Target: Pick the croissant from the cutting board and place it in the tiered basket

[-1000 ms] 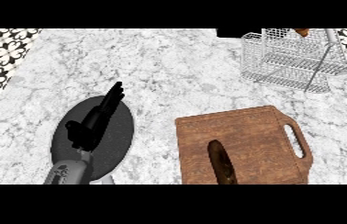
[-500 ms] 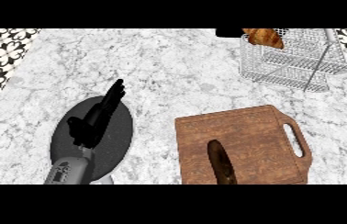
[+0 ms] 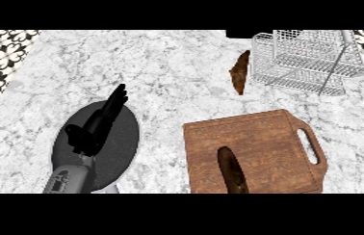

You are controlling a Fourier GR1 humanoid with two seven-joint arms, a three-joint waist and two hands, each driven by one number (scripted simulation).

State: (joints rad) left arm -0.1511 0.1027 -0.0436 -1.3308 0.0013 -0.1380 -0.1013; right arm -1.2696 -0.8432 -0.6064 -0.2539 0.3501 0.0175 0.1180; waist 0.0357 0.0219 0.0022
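Observation:
A brown croissant (image 3: 240, 72) shows against the marble counter just left of the white wire tiered basket (image 3: 305, 60), outside its wires. I cannot tell whether it rests on the counter or is in the air. The wooden cutting board (image 3: 277, 137) lies at the lower right, with a dark brown elongated item (image 3: 232, 170) on its near part. My left hand (image 3: 96, 128) is open over a dark grey plate (image 3: 126, 145) at the lower left, fingers straight and pointing away, holding nothing. My right hand shows nowhere.
White-grey marble counter (image 3: 142, 70) fills the middle and far left. A black-and-white patterned surface (image 3: 14, 44) borders the counter's far left corner. The basket stands at the far right, close to the view's edge.
The croissant showed at the basket's top half a second ago; now it is lower and further left, outside the basket. The left hand and the item on the board have not moved.

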